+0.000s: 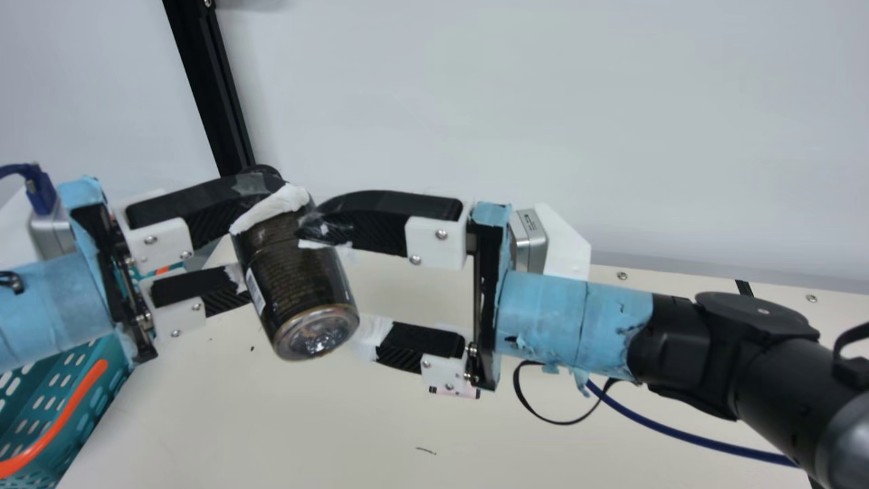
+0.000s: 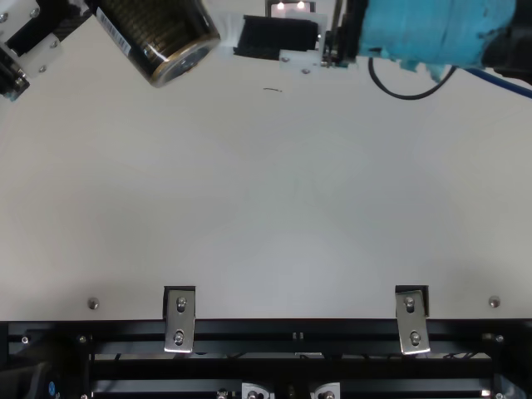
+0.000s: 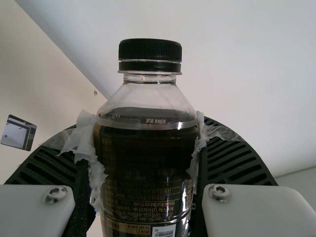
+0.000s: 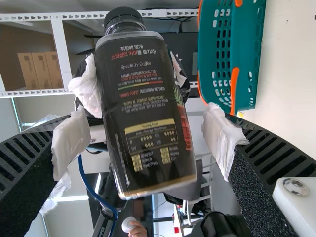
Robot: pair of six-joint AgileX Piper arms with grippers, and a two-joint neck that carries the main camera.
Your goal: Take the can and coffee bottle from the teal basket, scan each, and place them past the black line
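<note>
While the left claw (image 1: 265, 236) is closed on the coffee bottle (image 1: 295, 278), holding it by the label with a finger pressed against either side, the right claw (image 1: 336, 285) stands wide, its fingers spread, and it is not gripping anything. The two claws face each other in the main view, with the bottle between them. It is held up above the cream counter (image 1: 271, 421), tilted, its base turned toward the neck camera and toward the right arm, its black cap (image 3: 150, 50) at the upper, farther end. The left wrist view shows the dark drink up to the clear shoulder and white tape around the tips of the left claw (image 3: 145, 131). In the right wrist view the printed label lies between the spread fingers of the right claw (image 4: 143, 140), and there is a gap to either side of it; whether a fingertip touches the bottle, I can't tell.

The teal basket (image 1: 68, 387) with its orange handles is at the left of the main view, below the left arm. A small boxy device (image 2: 291, 8) is at the top edge of the top view, two lights showing on it, just beside the right claw there. A blue cable (image 1: 686, 432) and a thin black loop (image 1: 560, 422) hang under the right arm, and the right wrist view has cardboard boxes (image 4: 40, 70) on a shelf in the background
</note>
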